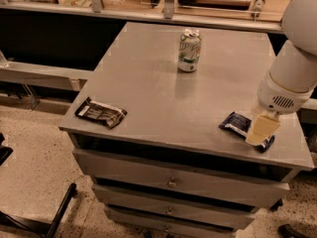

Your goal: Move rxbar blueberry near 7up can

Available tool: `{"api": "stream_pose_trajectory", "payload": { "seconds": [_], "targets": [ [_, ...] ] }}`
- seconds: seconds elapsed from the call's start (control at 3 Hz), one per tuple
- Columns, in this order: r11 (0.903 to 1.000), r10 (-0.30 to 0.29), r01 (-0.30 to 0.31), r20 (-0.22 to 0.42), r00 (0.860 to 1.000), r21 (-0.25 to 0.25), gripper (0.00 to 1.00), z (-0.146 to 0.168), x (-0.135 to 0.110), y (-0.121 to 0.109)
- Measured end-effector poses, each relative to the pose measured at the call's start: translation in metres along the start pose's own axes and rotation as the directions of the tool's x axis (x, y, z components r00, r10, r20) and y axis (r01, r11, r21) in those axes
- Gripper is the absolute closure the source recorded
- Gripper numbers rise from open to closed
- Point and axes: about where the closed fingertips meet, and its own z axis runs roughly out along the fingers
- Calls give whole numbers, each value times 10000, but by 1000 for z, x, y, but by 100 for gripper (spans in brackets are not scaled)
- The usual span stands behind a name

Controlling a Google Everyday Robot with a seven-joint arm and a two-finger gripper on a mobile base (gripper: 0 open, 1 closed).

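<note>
The rxbar blueberry (237,124) is a flat dark blue wrapper lying near the front right corner of the grey cabinet top (163,98). My gripper (261,130), pale cream below the white arm, hangs right over the bar's right end and hides part of it. The 7up can (189,50) stands upright at the middle back of the top, far from the bar and to its upper left.
A black-brown wrapped bar (100,112) lies at the front left corner. Drawers (171,182) sit below the top. A counter with a rail (148,11) runs behind. A dark chair base (49,217) is on the floor at left.
</note>
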Motion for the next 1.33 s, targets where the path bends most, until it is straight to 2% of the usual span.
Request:
{"api": "stream_pose_trajectory", "payload": {
  "seconds": [0.67,1.0,1.33],
  "targets": [
    [10000,-15,15,8,10000,32,88,0,-1,0],
    [10000,-21,21,12,10000,46,100,0,-1,0],
    [10000,-21,21,11,10000,46,100,0,-1,0]
  ]
}}
